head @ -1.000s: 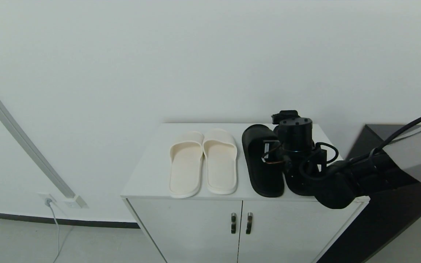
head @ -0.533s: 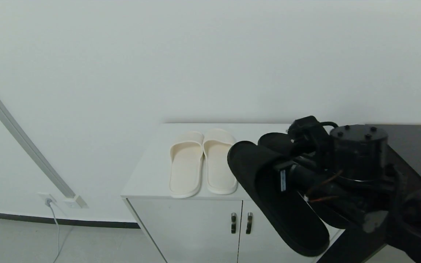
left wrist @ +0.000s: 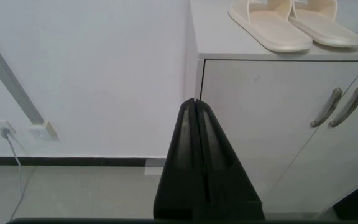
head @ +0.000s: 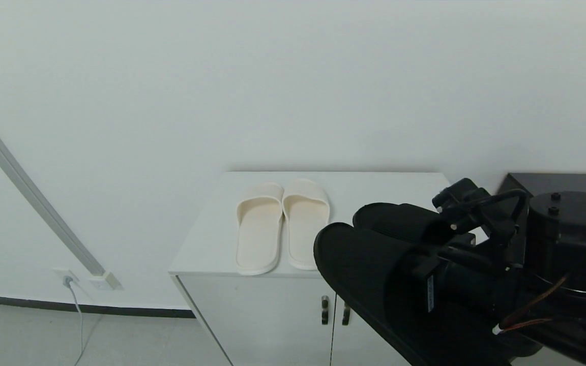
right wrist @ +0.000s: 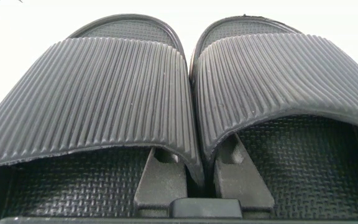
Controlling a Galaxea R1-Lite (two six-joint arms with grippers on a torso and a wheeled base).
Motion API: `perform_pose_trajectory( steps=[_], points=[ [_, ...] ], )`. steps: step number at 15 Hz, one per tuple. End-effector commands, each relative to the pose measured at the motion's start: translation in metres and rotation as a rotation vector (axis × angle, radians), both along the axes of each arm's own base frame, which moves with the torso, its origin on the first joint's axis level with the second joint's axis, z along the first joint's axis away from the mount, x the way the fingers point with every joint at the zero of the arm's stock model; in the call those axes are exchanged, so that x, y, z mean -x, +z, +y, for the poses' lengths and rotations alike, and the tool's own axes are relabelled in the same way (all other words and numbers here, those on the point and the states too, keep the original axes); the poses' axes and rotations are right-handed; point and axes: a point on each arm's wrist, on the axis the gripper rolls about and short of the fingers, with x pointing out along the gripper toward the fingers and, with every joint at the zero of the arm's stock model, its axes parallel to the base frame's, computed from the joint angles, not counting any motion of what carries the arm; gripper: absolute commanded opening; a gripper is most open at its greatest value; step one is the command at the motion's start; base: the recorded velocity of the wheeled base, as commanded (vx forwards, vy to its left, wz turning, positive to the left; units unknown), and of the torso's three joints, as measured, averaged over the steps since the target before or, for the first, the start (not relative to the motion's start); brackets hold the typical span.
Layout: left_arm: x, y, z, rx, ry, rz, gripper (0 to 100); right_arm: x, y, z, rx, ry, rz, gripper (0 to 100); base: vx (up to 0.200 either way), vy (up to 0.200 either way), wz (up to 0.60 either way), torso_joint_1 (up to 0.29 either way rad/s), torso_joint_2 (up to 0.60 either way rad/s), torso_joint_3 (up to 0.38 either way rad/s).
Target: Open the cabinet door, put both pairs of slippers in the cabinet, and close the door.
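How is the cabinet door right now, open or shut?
Shut: both cabinet doors lie flush, their handles side by side along the centre seam.

Plain white wall point(head: 293, 76) above grey floor point(head: 18, 335), with dark skirting point(head: 94, 309), slanting grey conduit point(head: 28, 193) and a wall socket point(head: 67, 279) with cable.

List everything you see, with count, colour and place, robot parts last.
cream ribbed slippers: one pair, cream, on the cabinet top.
black ribbed rubber slippers: one pair, black, held aloft before the cabinet.
white two-door cabinet: one, white, against the wall, doors closed.
metal door handles: two, grey, where the doors meet.
wall socket with grey cable: one, white, low on the wall, left.
slanted grey strip: one, grey, left wall.
dark furniture: one, black, right of cabinet.
right gripper: one, black, shut on the black slippers.
left gripper: one, black, shut, low before the cabinet.
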Motion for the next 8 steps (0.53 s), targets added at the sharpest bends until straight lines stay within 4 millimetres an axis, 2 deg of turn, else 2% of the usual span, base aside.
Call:
perform_pose_trajectory(
  steps=[1,3,8],
  points=[
    [-0.0001,0.0,0.0,0.0,0.001,0.001,0,0.0008,0.0003,-0.0004,0.003,0.002,-0.005,0,0.0,0.0,0.0,0.0,0.0,0.0],
    [-0.0001,0.0,0.0,0.0,0.001,0.001,0,0.0013,-0.0017,0.0002,0.008,0.005,0.001,0,0.0,0.0,0.0,0.0,0.0,0.0],
    [-0.0001,0.0,0.0,0.0,0.001,0.001,0,0.0031,-0.005,-0.0019,0.016,0.005,0.006,0,-0.2,0.0,0.0,0.005,0.0,0.001]
  ],
)
